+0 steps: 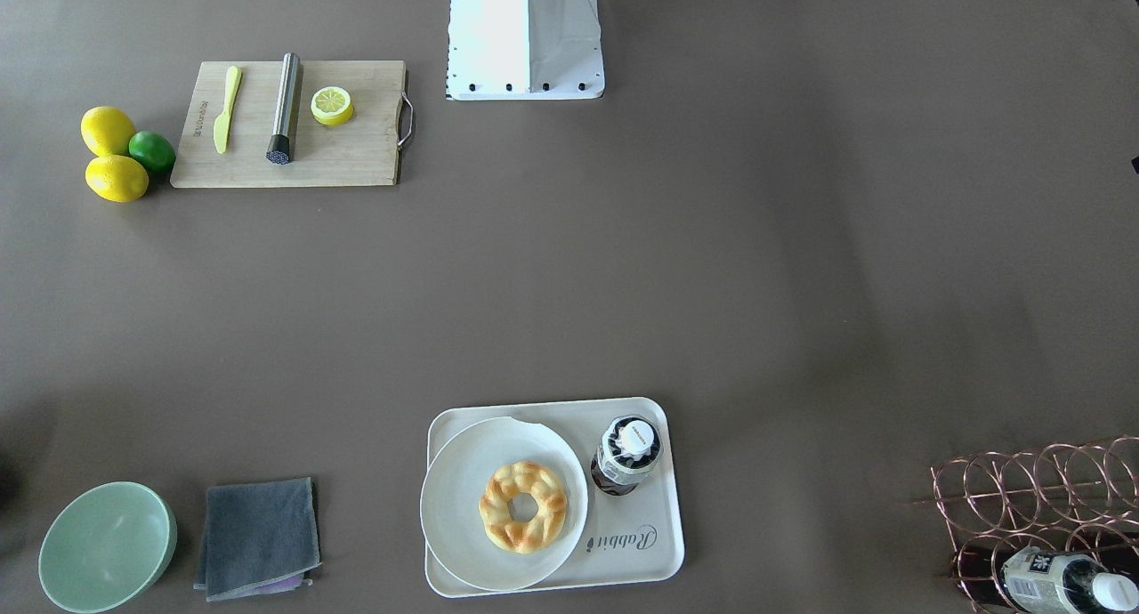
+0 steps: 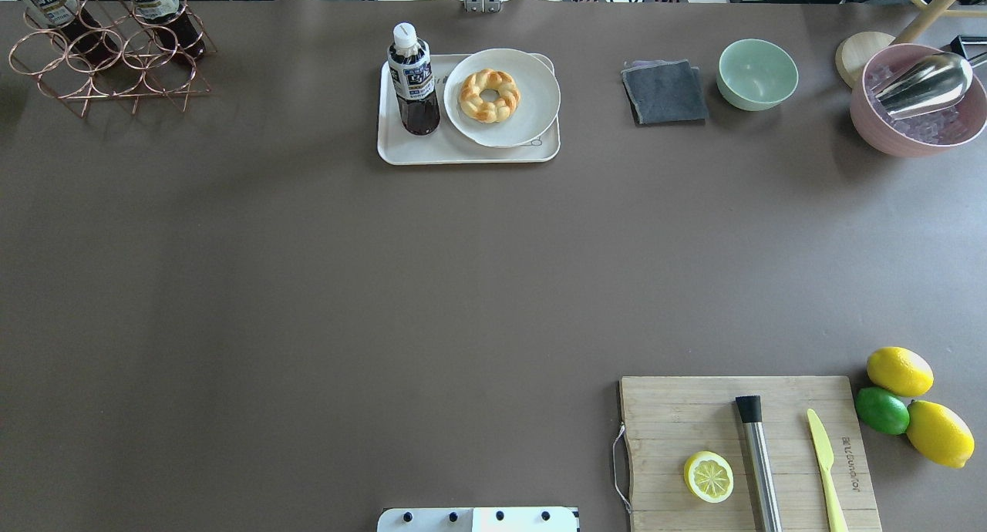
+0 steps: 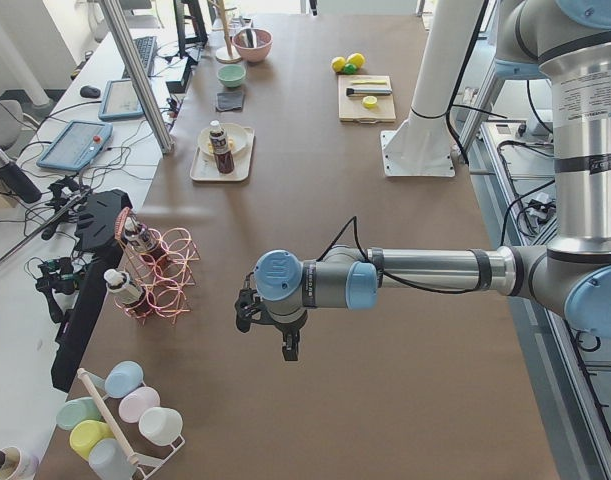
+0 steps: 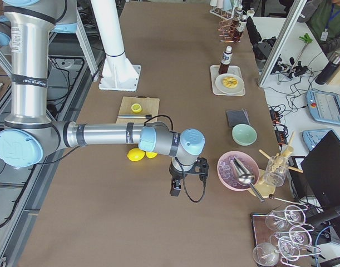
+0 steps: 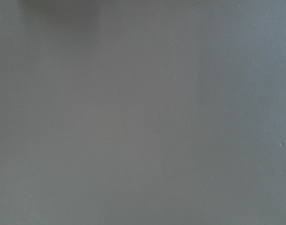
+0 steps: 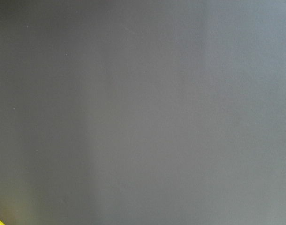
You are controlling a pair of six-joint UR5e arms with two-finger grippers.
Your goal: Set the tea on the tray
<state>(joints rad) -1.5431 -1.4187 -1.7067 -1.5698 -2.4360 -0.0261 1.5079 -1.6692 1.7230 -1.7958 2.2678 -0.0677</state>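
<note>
The tea bottle (image 2: 414, 85) is seen upright on the cream tray (image 2: 439, 148), at the tray's end toward the robot's left. It is just beside the round white plate (image 2: 540, 92), on which a ring-shaped pastry (image 2: 489, 95) lies. Its long axis is vertical, with the white cap uppermost.

Neither arm is caught in the overhead or front-facing view. The left end effector (image 3: 270, 335) is shown only from the table's left end, hung over bare worktop (image 3: 385, 400) near the copper wire rack (image 3: 175, 270). From it the tea lies well away, along the worktop toward the robot's right and out toward the operators' edge. The right end effector (image 4: 176, 188) is shown only from the opposite end, near the pink bowl (image 4: 221, 169) of ice. From it the tea lies well away toward the robot's left, likewise at the operators' edge. Neither is judged plainly the nearer.

Whether the fingers of either are apart or together cannot be told from these side views, and nothing is seen held in them. With the bottle already on the tray, the placing is judged complete and no reach is thought to be called for. Look-alike bottles (image 2: 158, 4) are lodged in the rack, well apart from the tray.
</note>
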